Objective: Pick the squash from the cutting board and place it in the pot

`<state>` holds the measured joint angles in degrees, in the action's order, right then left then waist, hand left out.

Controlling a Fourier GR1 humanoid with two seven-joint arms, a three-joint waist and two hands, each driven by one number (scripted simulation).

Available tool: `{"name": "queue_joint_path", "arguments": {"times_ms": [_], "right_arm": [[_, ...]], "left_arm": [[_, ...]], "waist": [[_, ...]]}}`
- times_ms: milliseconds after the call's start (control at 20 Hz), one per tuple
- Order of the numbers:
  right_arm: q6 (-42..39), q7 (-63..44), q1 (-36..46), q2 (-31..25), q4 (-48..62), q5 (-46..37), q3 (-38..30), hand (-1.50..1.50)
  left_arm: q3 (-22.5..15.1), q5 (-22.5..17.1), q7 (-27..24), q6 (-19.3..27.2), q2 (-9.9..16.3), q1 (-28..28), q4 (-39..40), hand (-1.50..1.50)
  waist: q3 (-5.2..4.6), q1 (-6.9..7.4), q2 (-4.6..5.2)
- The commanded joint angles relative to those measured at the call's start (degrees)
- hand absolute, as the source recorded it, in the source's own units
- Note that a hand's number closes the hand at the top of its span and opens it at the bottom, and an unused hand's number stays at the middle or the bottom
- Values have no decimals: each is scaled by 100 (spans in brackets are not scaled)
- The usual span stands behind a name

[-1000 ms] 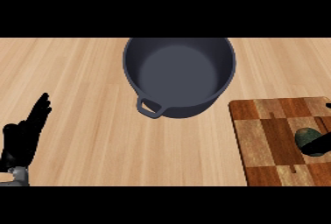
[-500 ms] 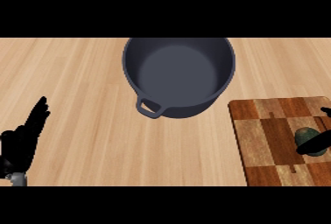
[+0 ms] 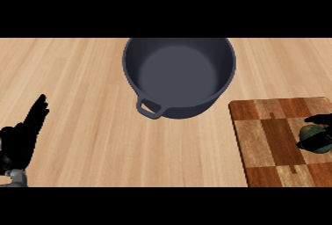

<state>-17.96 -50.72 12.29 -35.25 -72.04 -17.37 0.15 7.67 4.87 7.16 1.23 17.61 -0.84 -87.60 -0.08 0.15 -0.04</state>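
A dark green squash (image 3: 308,131) lies on the wooden cutting board (image 3: 269,140) at the view's right edge. My right hand (image 3: 318,139) comes in from the right, its black fingers curled over the top and across the middle of the squash, which still rests on the board. Most of that hand is cut off by the edge. The dark grey pot (image 3: 179,72) stands at the top centre with nothing in it, one loop handle pointing toward me. At the lower left my left hand (image 3: 23,136) rests open, fingers up.
The light wood counter (image 3: 91,88) stretches between the pot and my left hand. The pot's near handle (image 3: 150,108) sticks out toward me and to the left, away from the board.
My right hand's fingers have wrapped further round the squash on the board. The left hand has shifted slightly toward the left edge.
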Motion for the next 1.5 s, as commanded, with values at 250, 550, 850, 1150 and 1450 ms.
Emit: {"name": "queue_joint_path", "arguments": {"times_ms": [250, 550, 850, 1150, 1450], "right_arm": [[-388, 494, 244, 119, 235, -411, -313, 150], [-120, 312, 1234, 1865, -899, -1208, 1822, 150], [-61, -361, 2579, 3465, -507, -1821, 3422, 150], [819, -1309, 3975, 3510, -16, -2088, 4460, 150], [1375, -2187, 5281, 3520, -86, -2971, 4723, 150]], "left_arm": [[162, 107, -123, -183, -118, -150, -124, 0], [-204, 225, -107, -235, -221, 219, 13, 0], [-441, 271, 18, -348, -293, 543, 68, 0], [-471, 369, -13, -263, -360, 537, 230, 0], [-184, 243, -54, -258, -225, 436, 332, 0]], "waist": [[8, 5, 2], [-16, 713, 50], [-15, 948, 103], [-16, 781, 59], [-16, 524, -39]]}}
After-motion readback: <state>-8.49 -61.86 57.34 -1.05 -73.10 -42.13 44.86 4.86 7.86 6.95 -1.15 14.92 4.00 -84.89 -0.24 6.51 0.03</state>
